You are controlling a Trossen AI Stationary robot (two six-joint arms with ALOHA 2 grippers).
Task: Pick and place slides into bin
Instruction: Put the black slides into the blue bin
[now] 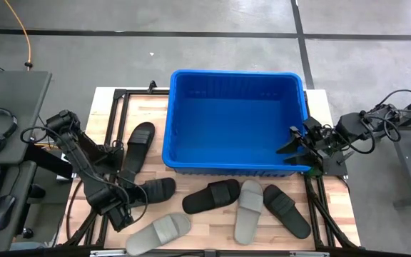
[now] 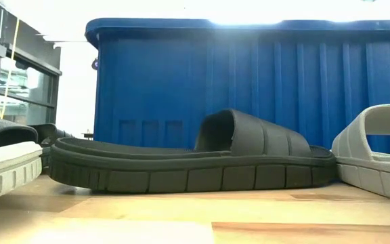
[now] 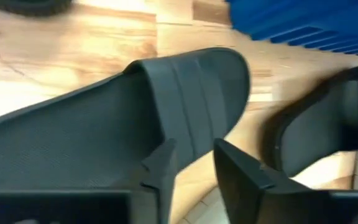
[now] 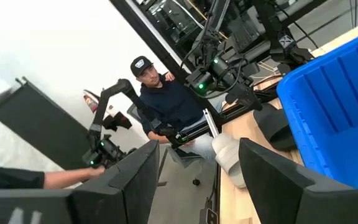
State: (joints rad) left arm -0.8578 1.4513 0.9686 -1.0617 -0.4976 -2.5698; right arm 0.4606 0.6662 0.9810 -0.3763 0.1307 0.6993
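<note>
left gripper [image 3: 191,163]: hovering over black slide [image 3: 104,130], fingers narrowly parted, holding nothing
right gripper [image 4: 197,168]: waiting wide at bin [image 1: 234,118] corner
slides: 6 lying on table, none binned
risk: strap edge slipping from pinch

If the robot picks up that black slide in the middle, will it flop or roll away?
Probably neither. The black slide has a thick, chunky sole, so it likely stays fairly stiff. Its flat bottom lies on the table, so it should not roll. It looks like foam, so probably light.
</note>
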